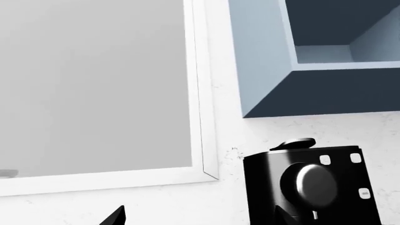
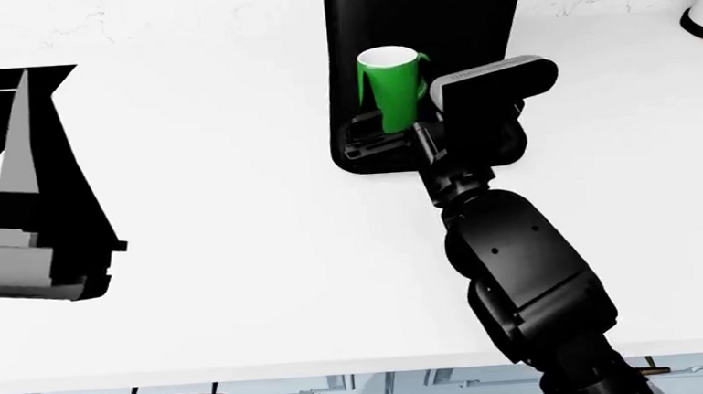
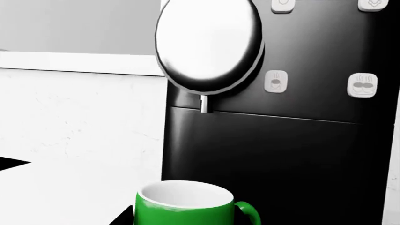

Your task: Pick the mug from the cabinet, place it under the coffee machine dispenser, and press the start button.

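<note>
Right claw (image 2: 412,131) at the mug (image 2: 391,86); grip or release impossible to tell. Mug upright, at the drip tray (image 2: 367,146), below the coffee machine dispenser (image 3: 208,44). Whether the placing step is finished is unclear; next, setting the mug down if still held, withdrawing cleanly and pressing a panel button (image 3: 276,81). Left claw (image 2: 38,262) idle, state unclear.

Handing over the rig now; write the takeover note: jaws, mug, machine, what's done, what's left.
Right gripper: at the mug's base, by the coffee machine tray; whether the jaws grip cannot be told.
Left gripper: raised off to the left, carrying nothing visible; state unclear.
Mug is upright, below the dispenser and nozzle.
Done: mug out of the cabinet and over to the machine; whether set down yet is unclear.
Left: set the mug down and release if still held, withdraw, press the start button.
</note>
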